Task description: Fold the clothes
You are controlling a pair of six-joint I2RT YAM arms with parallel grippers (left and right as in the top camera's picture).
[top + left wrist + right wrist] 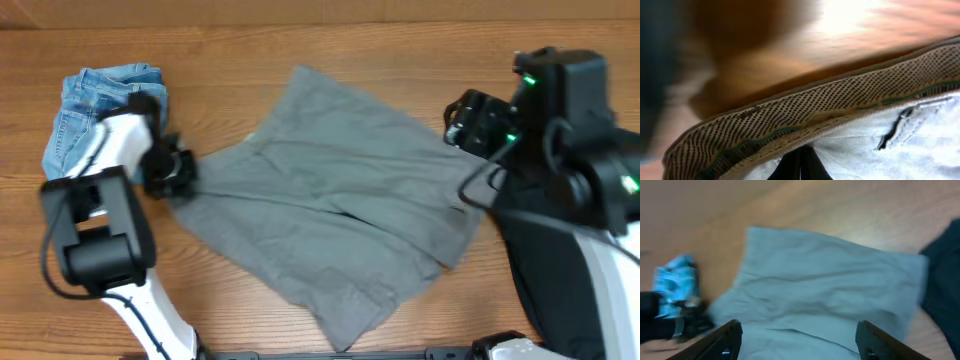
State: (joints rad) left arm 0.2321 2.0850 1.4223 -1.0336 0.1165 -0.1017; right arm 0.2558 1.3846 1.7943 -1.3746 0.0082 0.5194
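Grey-khaki shorts [330, 210] lie spread open near the middle of the table [300, 50], set at a slant, with one leg reaching toward the front edge and soft creases across the cloth. Their waistband [805, 115] is at the left side; in the left wrist view its dotted inner lining arches up close to the lens, in sharp focus. The left end effector [180, 170] sits at that edge, its dark fingers [800, 165] pressed together on the waistband cloth. The right end effector [802, 342] hovers just off the shorts' upper right corner with its two fingers spread wide apart and nothing between them. Light-blue denim shorts [95, 100] lie bunched at the far left of the table, behind the left arm. A black top [560, 270] lies at the right, partly under the right arm.
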